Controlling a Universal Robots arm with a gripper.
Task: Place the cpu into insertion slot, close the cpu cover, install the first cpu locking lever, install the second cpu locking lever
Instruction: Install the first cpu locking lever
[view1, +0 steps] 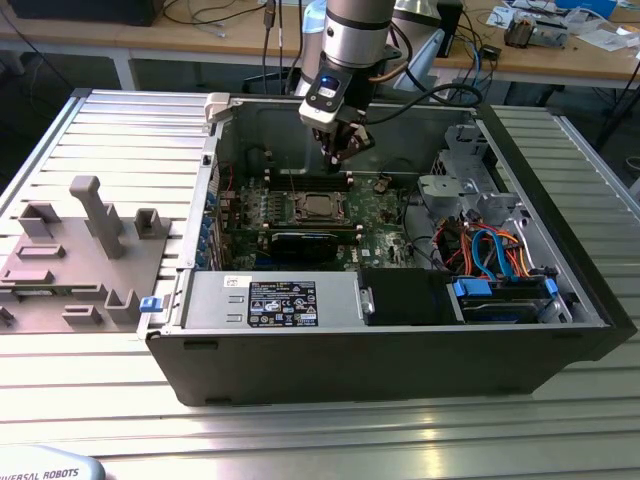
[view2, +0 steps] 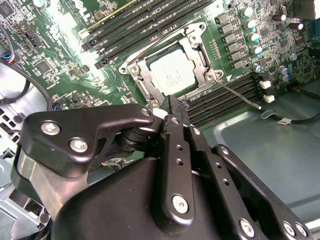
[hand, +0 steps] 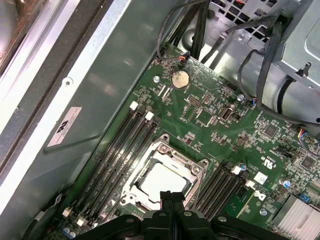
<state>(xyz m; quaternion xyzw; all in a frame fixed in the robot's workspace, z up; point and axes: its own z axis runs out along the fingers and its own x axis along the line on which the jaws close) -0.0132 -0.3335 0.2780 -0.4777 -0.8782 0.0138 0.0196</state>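
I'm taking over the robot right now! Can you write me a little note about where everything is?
Gripper: fingers shut, holding nothing, hovering close over the board.
The cpu sits in the insertion slot, and the cpu cover lies flat around it.
Done: chip in, cover down, as far as it shows.
Left: the levers. One thin lever sticks out sideways and looks unlatched.

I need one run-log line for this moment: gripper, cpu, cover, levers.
gripper: jaws shut, empty, over cpu cover edge | cpu: seated under cover | lever: rod sticks out, seems unlatched
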